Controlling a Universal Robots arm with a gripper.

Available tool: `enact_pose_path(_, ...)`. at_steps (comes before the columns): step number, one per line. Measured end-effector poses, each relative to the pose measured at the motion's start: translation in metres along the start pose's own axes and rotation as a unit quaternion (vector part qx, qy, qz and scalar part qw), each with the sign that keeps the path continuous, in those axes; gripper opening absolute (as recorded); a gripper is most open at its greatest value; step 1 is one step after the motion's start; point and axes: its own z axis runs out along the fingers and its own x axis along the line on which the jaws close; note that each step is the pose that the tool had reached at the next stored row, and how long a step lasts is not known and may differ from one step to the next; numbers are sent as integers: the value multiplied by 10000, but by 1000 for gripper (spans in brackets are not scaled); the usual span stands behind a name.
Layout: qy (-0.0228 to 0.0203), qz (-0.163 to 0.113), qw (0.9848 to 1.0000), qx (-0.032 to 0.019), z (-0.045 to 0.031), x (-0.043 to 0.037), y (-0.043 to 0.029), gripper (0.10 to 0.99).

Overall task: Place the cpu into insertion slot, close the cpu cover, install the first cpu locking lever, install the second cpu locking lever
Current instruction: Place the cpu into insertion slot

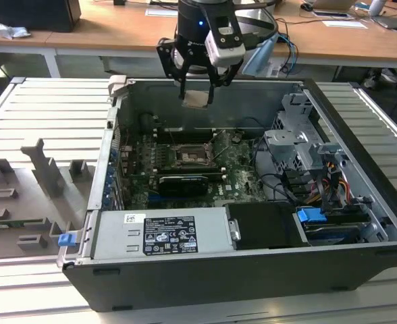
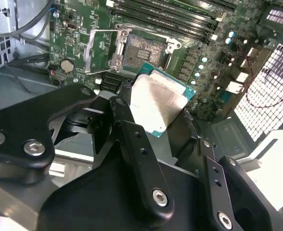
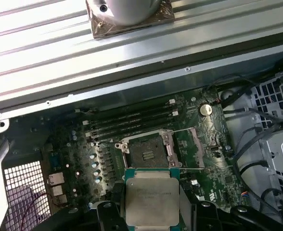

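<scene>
My gripper (image 1: 197, 93) hangs over the open computer case, shut on the cpu (image 1: 197, 99), a small pale square chip held flat by its edges. In both wrist views the cpu (image 2: 156, 103) (image 3: 151, 195) sits between the black fingers (image 2: 132, 134), above the motherboard and short of the insertion slot (image 2: 141, 53) (image 3: 148, 154). The slot (image 1: 190, 156) is bare, showing its dark centre. The cpu cover (image 2: 100, 50) (image 3: 187, 147) is swung open to one side of it. A thin wire locking lever (image 2: 174, 46) stands released at the slot's edge.
The case walls (image 1: 212, 84) enclose the green motherboard. A grey power supply (image 1: 161, 233) lies at the front, and a drive cage (image 1: 300, 145) with cables stands on the exterior view's right. Long memory slots (image 3: 132, 120) run beside the socket. Grey fixtures (image 1: 43, 169) lie outside the case.
</scene>
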Motion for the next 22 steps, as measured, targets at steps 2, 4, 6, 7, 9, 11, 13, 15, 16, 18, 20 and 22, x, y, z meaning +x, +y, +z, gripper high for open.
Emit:
enact_pose_path(2,-14,152,9999,-3,2,0,0,541)
enact_pose_path(4,-24,268,9996,-5,3,0,0,541)
enact_pose_path(6,-32,364,9993,-7,4,0,0,541)
enact_pose_path(7,-38,432,9991,-8,5,0,0,541)
enact_pose_path(9,-47,527,9986,-10,7,0,-1,541)
enact_pose_path(11,-61,688,9976,-13,9,0,-1,541)
enact_pose_path(13,-69,771,9970,-15,10,0,-1,541)
enact_pose_path(15,-76,857,9963,-17,11,0,-1,541)
enact_pose_path(16,-81,908,9958,-18,12,0,-1,541)
enact_pose_path(18,-89,1000,9949,-19,13,0,-1,541)
enact_pose_path(20,-102,1143,9934,-22,15,0,-1,541)
enact_pose_path(22,-112,1266,9919,-25,17,0,-2,541)
